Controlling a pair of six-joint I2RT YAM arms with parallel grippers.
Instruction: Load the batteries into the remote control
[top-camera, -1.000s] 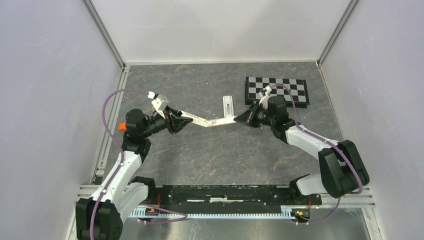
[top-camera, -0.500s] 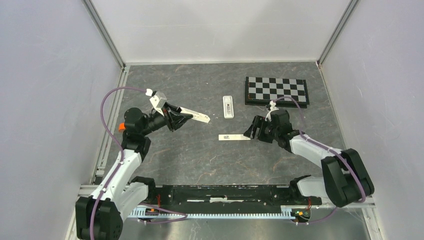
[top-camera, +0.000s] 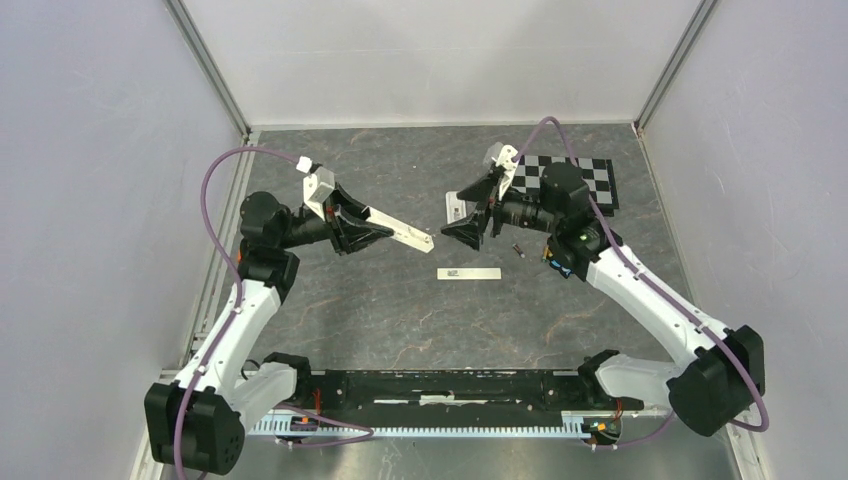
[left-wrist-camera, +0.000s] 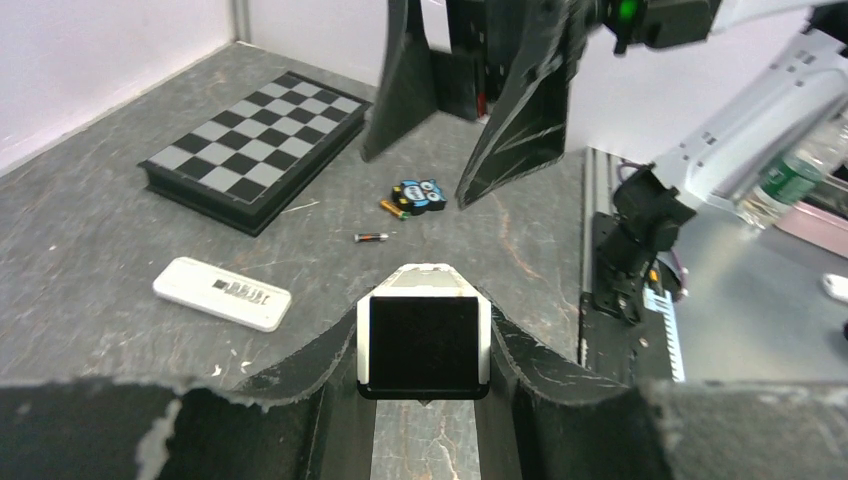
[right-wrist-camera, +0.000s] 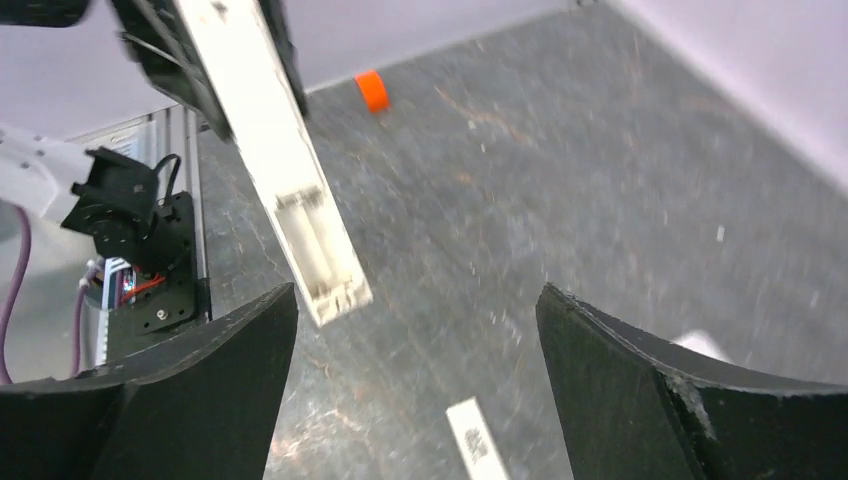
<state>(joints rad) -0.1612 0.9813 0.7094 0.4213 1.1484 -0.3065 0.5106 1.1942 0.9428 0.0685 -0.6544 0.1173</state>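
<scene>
My left gripper (top-camera: 375, 228) (left-wrist-camera: 423, 318) is shut on the rear of the white remote control (top-camera: 405, 235) (left-wrist-camera: 424, 340), held above the table with its tip pointing right. In the right wrist view the remote control (right-wrist-camera: 285, 180) shows an open, empty battery recess near its tip. Its slim white cover (top-camera: 468, 273) (right-wrist-camera: 475, 440) lies flat on the table below the tip. My right gripper (top-camera: 468, 222) (right-wrist-camera: 417, 292) hangs open and empty just right of that tip. One battery (top-camera: 517, 248) (left-wrist-camera: 371, 237) lies loose on the table; another battery (left-wrist-camera: 392, 208) rests against a small blue figure (left-wrist-camera: 417, 197).
A folded chessboard (top-camera: 580, 182) (left-wrist-camera: 255, 155) lies at the back right. A short white handset with dark markings (top-camera: 454, 202) (left-wrist-camera: 222, 293) lies behind my right gripper. White walls close in three sides.
My right gripper pulled the cover off the remote control, dropped it on the table, opened, then rose and swung back toward the remote's tip. The left arm tilted the remote slightly.
</scene>
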